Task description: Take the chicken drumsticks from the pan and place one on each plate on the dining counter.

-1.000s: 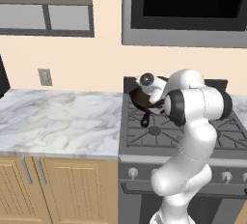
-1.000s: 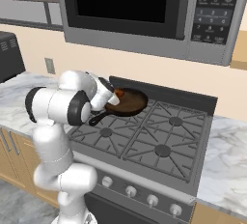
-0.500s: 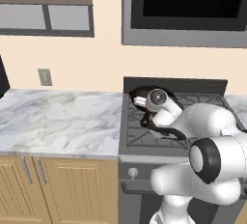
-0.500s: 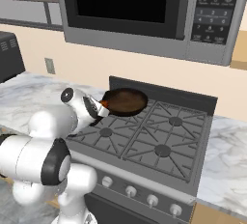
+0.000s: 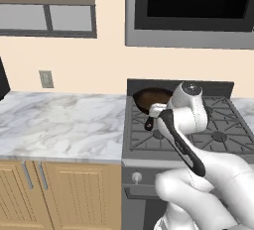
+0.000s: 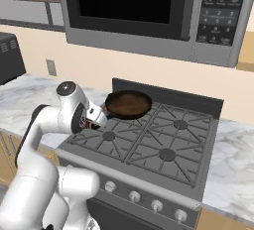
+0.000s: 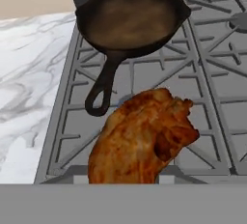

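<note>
Drumstick lifted clear of the pan, carry step in hand.

In the hand view a chicken drumstick (image 7: 143, 138) hangs close before the camera, apparently clamped by the end effector (image 6: 97, 117), though its fingers are hidden; the pan (image 7: 131, 19) looks empty at 12 o'clock on the stove (image 7: 212, 97). Next, I judge: travel to a plate.

2 base views flank the stove (image 5: 198, 130) from the front, sharing the pan (image 6: 128, 104); hand view looks down close.
</note>
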